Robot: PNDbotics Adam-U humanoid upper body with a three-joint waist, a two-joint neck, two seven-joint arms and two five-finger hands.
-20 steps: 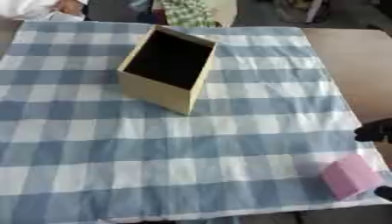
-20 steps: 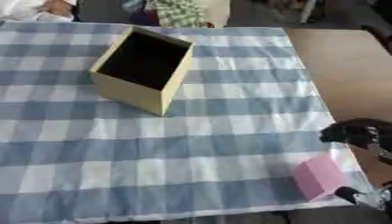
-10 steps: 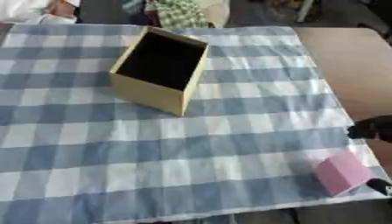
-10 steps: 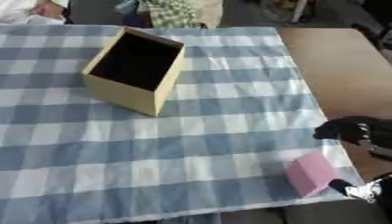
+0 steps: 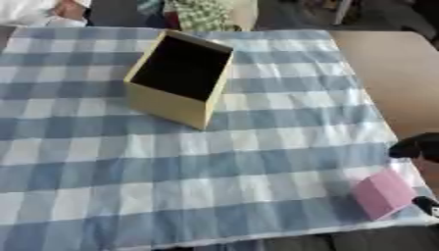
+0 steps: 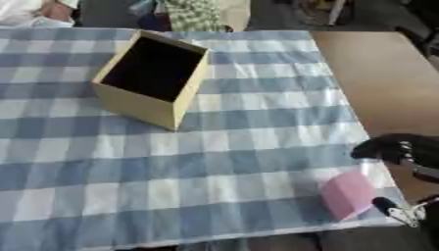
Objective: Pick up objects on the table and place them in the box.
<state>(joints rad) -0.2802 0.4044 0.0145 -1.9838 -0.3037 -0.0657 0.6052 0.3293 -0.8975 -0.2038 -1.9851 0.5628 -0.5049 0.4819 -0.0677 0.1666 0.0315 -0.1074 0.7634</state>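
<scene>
Reaching in from the right edge, the right hand [image 6: 401, 149] sat at the near right corner of the blue-and-white checked cloth [image 5: 214, 162]. Black fingers [image 6: 377, 145] were curled over above a pink block [image 6: 346, 194], with a second dark tip showing just below and right of the block. The block lay between those two parts, the fingers spread apart either side of it. Contact could not be made out from either eye view; the upper fingers appeared just clear of the block's top edge.

Pink block: small, flat-faced, tilted slightly, resting on the cloth near its front right corner, just inside the hem.

Cardboard box [image 5: 180, 78]: pale yellow, open-topped, dark interior, sitting flat so the opening faced straight up. It stood well apart from the fingers, up and to their left, on the far half of the cloth.

Bare brown tabletop [image 5: 386, 78] showed beyond the cloth, above the fingers.

Left hand showed in neither view.
</scene>
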